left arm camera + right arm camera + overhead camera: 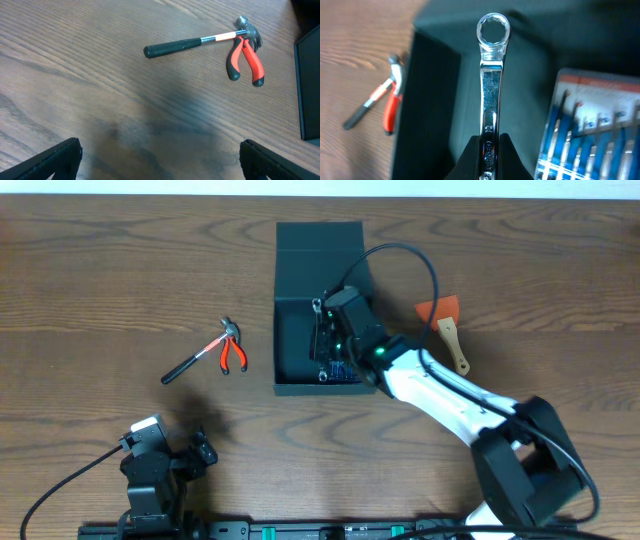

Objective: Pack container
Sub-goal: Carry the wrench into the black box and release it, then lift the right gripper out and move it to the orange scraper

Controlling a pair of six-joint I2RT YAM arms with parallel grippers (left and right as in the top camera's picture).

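The dark teal-black container [300, 310] sits open at the table's middle, its flap lid folded back. My right gripper [325, 330] is over its inside, shut on a chrome ring wrench [490, 90] that points into the container [430, 100]. A blue pack of small screwdrivers [590, 130] lies in the container at the right. A hammer with a black grip [195, 358] and red-handled pliers [234, 356] lie together left of the container; both show in the left wrist view, hammer [195, 42] and pliers [245, 62]. My left gripper [160, 160] is open and empty near the front edge.
An orange scraper [440, 310] with a wooden handle lies right of the container. The right arm reaches from the front right across the table to the container. The container's edge shows at the right of the left wrist view [307, 85].
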